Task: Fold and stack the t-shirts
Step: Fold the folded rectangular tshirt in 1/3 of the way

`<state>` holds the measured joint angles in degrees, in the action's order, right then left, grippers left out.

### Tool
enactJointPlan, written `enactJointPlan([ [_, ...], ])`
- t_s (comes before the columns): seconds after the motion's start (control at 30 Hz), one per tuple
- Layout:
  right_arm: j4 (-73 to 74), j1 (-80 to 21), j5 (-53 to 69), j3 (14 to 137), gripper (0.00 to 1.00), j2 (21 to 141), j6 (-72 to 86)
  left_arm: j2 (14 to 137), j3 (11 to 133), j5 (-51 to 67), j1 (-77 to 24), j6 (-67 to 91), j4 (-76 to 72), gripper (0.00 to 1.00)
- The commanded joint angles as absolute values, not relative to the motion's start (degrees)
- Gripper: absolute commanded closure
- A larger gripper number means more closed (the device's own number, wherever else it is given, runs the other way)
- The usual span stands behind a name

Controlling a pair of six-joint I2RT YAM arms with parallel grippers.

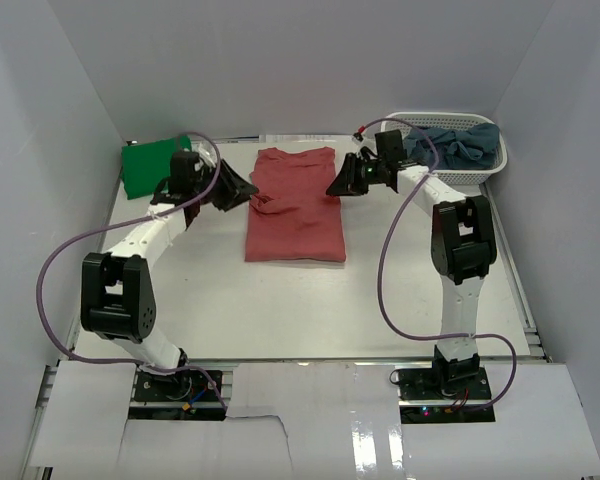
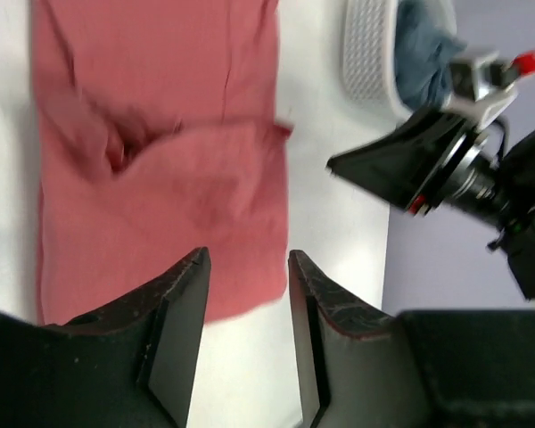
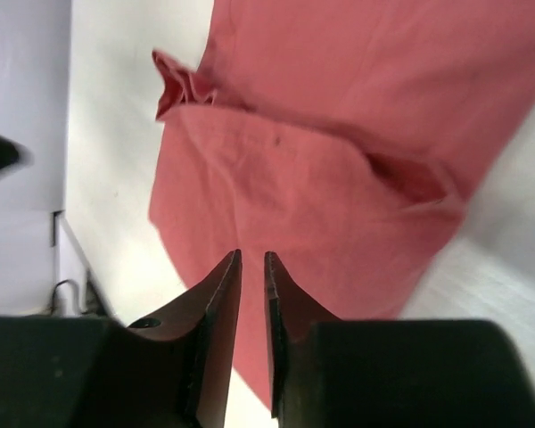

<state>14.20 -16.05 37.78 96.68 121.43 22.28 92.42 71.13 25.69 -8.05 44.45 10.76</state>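
Note:
The salmon-red t-shirt lies partly folded in the middle of the table, its sleeves tucked in and rumpled near the collar end. My left gripper hovers at its left edge, open, nothing between the fingers. Over the shirt's right edge my right gripper holds nothing, its jaws only a narrow slit apart. A bright green t-shirt lies folded at the far left. Dusty grey-blue t-shirts are heaped in the basket.
The white lattice basket stands at the far right corner, also seen in the left wrist view. White walls close in the table on three sides. Purple cables loop off both arms.

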Motion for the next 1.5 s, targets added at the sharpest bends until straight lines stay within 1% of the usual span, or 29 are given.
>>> enactJointPlan([
  [0.0,8.0,-18.1,45.3,92.3,0.79,118.7,27.4,91.8,59.4,37.3,-9.1,46.4,1.1,0.51],
  [0.03,7.2,-19.0,46.2,91.1,0.81,118.7,28.6,91.8,57.7,39.6,-10.4,46.6,-3.2,0.54],
  [0.07,6.4,-19.5,46.7,90.7,0.83,118.8,28.9,92.0,56.5,40.2,-11.2,46.1,-4.4,0.57],
  [0.1,5.7,-19.9,46.8,90.5,0.90,119.2,29.3,92.3,55.6,40.6,-11.9,45.8,-5.2,0.64],
  [0.13,5.3,-20.6,46.9,90.4,0.92,119.4,29.5,92.5,54.8,40.9,-12.7,45.3,-6.0,0.70],
  [0.17,4.8,-21.4,47.3,90.2,0.92,119.6,30.0,93.4,54.6,41.0,-14.3,44.4,-7.0,0.76],
  [0.2,4.3,-21.9,47.5,90.3,0.92,120.2,30.8,94.0,54.7,41.2,-15.0,44.0,-7.2,0.88],
  [0.27,3.1,-23.1,48.4,90.3,0.92,121.1,32.0,96.0,55.5,41.2,-16.6,43.3,-7.4,1.00],
  [0.5,-1.3,-25.8,48.9,87.7,0.92,121.6,34.5,100.0,57.4,40.6,-19.4,42.4,-7.8,1.00],
  [0.73,-6.1,-26.8,50.3,84.4,0.92,124.2,36.4,101.9,54.1,40.5,-19.7,41.1,-10.5,1.00],
  [0.93,-9.6,-27.2,52.6,85.9,0.92,129.0,38.1,107.0,52.6,40.3,-19.7,41.0,-14.3,1.00],
  [1.2,-9.5,-27.2,52.4,89.9,0.92,134.9,36.7,112.8,51.1,40.6,-19.7,41.7,-18.8,1.00],
  [1.47,-8.3,-26.2,50.1,91.5,0.92,136.6,33.5,113.6,44.7,38.8,-20.2,41.3,-22.2,1.00],
])
